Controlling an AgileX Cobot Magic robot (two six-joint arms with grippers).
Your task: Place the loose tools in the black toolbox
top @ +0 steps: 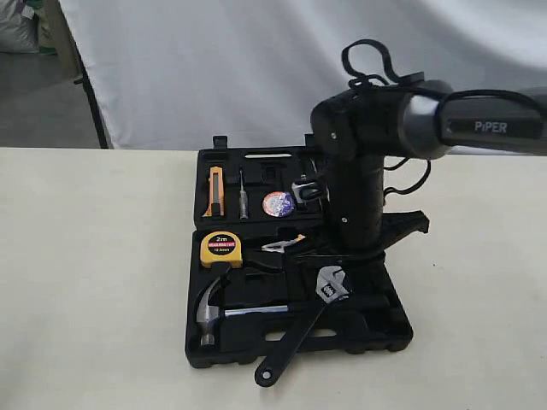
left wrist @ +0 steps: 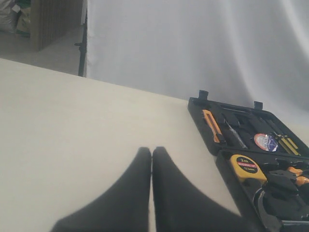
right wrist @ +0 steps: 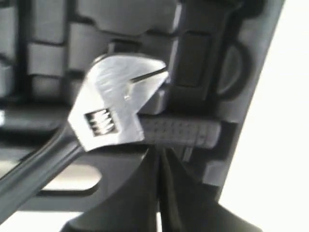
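Hanging right gripper (right wrist: 158, 154) over the adjustable wrench (top: 299, 330), fingers pinched together, holding nothing. Lying slanted on the black toolbox (top: 385, 329), handle poking out toward 7 o'clock, maybe needing a push in. Parking left gripper (left wrist: 152, 152) aside, pinched too.

Hammer (top: 209, 313), tape roll (top: 278, 203) lie in open toolbox (top: 386, 330), wrench (top: 301, 331) askew atop.

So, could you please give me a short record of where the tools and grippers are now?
toolbox: open on the table
hammer: lying in the near half
wrench: slanted across the near half, handle end overhanging the front edge
tape roll: in the far half
left gripper: shut, over bare table
right gripper: shut, close to the wrench head
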